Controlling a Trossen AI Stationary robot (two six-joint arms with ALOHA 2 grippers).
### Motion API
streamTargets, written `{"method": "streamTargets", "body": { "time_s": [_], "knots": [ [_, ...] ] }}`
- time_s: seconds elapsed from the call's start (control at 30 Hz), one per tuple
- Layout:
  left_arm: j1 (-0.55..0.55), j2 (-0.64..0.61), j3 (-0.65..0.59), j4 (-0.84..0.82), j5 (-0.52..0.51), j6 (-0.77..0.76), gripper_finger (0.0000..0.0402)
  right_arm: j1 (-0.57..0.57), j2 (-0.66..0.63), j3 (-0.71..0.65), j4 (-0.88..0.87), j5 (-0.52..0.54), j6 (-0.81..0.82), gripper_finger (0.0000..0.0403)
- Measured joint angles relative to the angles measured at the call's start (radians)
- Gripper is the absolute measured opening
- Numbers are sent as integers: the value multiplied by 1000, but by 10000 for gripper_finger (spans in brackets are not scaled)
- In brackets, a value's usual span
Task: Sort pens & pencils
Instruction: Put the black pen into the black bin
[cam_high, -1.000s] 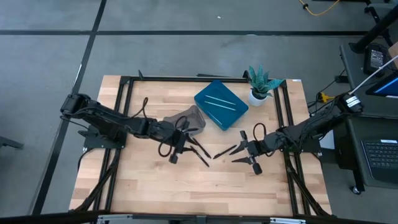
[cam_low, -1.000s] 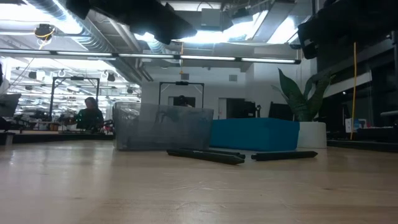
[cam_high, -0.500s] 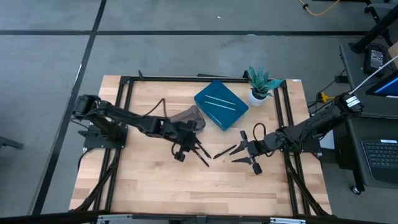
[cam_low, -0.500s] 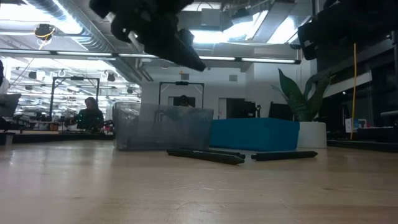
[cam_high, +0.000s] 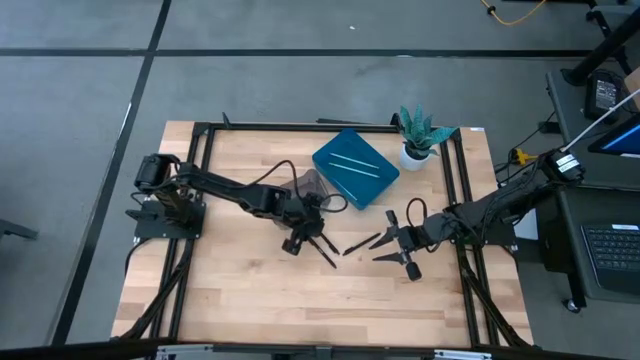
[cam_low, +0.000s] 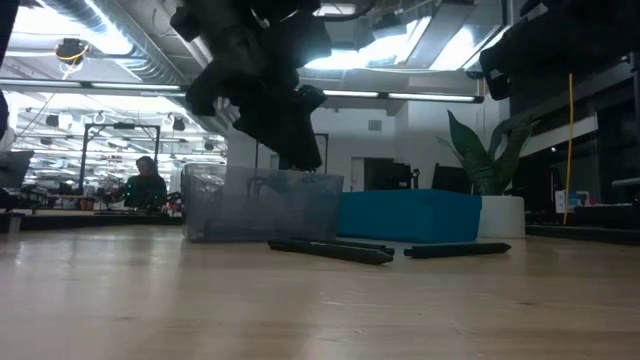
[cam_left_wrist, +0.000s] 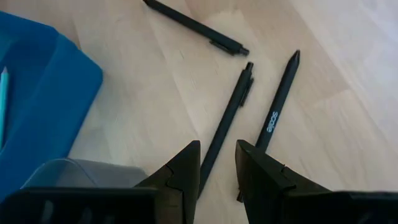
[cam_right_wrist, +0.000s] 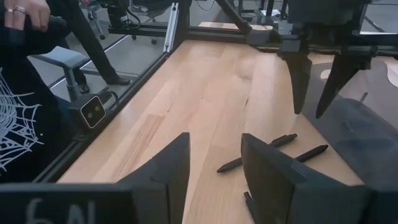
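Now the left gripper (cam_high: 312, 238), its fingers apart, is hanging over two black pens (cam_left_wrist: 249, 118) mid-frame, and could be nudging one away if off-center.

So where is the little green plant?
In the high view the plant stands in its white pot near the table's far right corner, just right of the blue tray.

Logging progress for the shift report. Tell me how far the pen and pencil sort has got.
Done: two light blue sticks lie on the blue tray. In hand: the left gripper, open and empty, hangs over two black sticks beside the grey bin. Left: those two and a third black stick on the table. The right gripper waits, open.
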Motion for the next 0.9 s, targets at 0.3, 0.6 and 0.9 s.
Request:
{"method": "streamTargets", "body": {
  "time_s": [0.3, 0.6, 0.9],
  "knots": [
    [-5, 1, 0, -19, 0, 45, 96, 0, 0, 0, -24, 0, -3, 145],
    [-30, 57, 2, -14, -75, 132, 96, 0, 0, 0, -26, 0, -6, 145],
    [-27, 121, 84, -77, -83, 159, 96, 0, 0, 0, -33, 0, -7, 145]
  ]
}}
